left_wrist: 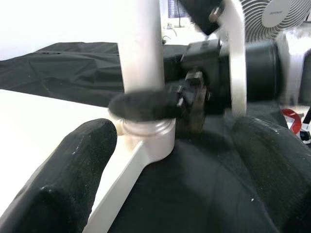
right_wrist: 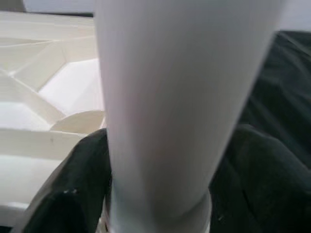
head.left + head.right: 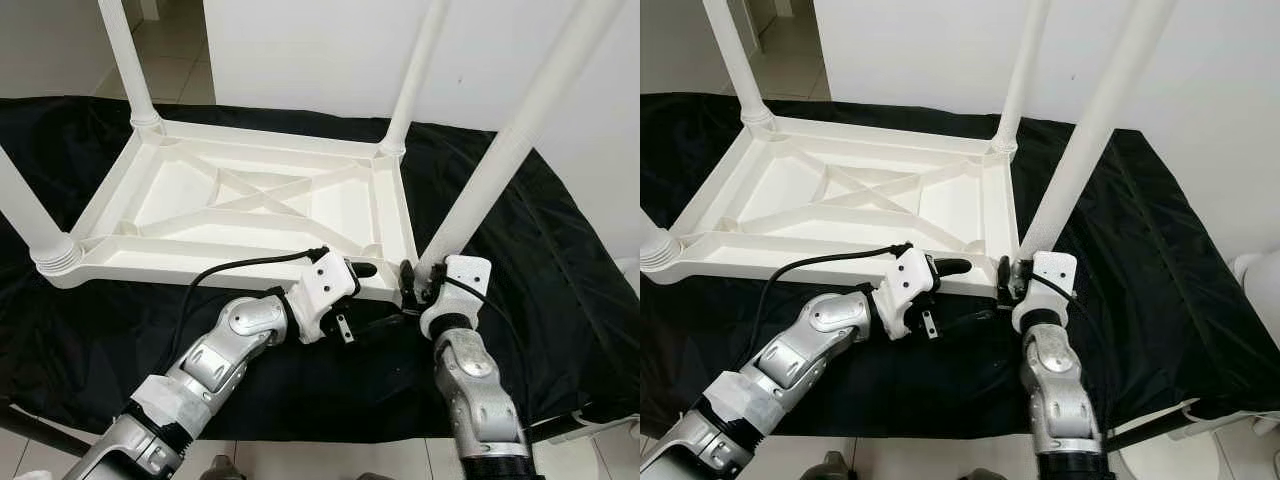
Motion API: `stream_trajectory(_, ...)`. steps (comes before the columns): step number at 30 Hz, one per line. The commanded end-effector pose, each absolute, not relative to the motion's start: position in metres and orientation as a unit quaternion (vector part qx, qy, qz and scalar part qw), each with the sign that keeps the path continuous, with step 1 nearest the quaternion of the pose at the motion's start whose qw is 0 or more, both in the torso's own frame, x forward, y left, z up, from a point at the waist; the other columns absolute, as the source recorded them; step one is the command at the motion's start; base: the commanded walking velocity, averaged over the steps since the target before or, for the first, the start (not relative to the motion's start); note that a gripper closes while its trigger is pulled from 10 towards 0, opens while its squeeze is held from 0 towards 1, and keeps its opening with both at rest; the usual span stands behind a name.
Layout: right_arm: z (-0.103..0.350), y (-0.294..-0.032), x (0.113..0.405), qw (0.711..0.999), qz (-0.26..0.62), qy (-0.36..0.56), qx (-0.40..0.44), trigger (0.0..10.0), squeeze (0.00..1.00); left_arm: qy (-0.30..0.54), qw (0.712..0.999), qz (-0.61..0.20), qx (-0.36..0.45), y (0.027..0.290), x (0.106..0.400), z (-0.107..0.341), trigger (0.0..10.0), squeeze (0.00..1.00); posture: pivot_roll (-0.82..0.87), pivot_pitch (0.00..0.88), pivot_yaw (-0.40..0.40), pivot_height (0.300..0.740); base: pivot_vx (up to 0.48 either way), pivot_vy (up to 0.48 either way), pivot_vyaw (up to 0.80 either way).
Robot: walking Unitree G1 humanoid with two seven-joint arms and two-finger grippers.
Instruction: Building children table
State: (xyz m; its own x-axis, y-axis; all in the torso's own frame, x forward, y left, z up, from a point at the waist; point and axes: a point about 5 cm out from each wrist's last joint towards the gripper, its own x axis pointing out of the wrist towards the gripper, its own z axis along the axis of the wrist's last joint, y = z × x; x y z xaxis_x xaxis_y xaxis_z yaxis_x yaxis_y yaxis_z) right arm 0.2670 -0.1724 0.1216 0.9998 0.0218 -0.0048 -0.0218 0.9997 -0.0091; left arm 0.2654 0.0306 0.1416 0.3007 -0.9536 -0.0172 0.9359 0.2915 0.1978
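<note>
The white plastic table (image 3: 200,270) lies upside down on black cloth, its ribbed underside facing up. Four white legs stand in its corner sockets. My right gripper (image 3: 413,285) is shut on the near right leg (image 3: 510,150) just above its socket; in the right wrist view black fingers (image 2: 73,194) press both sides of that leg (image 2: 160,97). My left gripper (image 3: 385,298) is open at the table's near edge beside that corner. One of its fingers lies over the table and one over the cloth. In the left wrist view its fingers (image 1: 73,179) point toward the corner socket (image 1: 150,133).
The black cloth (image 3: 560,280) covers the whole work surface and drops off at the near edge. A white wall rises behind the table, and tiled floor (image 3: 170,50) shows at the far left. A white fan (image 1: 282,14) stands off to the right.
</note>
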Motion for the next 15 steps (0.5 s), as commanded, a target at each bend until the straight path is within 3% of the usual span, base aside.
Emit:
stream_trajectory(1,0.120,-0.181,0.265,1.000,0.011,0.003,0.000,10.0,0.00,-0.050,0.755,-0.648,0.092,0.027,0.257,0.141,10.0,0.00,0.04,0.000,-0.076,0.740,0.000,0.000,0.00)
stream_trajectory(9,0.124,-0.191,0.284,0.976,0.205,0.000,-0.075,10.0,0.00,-0.051,0.753,-0.650,0.089,0.023,0.257,0.142,10.0,0.00,0.03,0.000,-0.061,0.740,0.000,0.000,0.00)
stream_trajectory(15,0.122,-0.190,0.292,0.960,0.264,0.015,-0.089,10.0,0.00,-0.052,0.753,-0.650,0.088,0.022,0.257,0.143,10.0,0.00,0.04,0.000,-0.058,0.740,0.000,0.000,0.00)
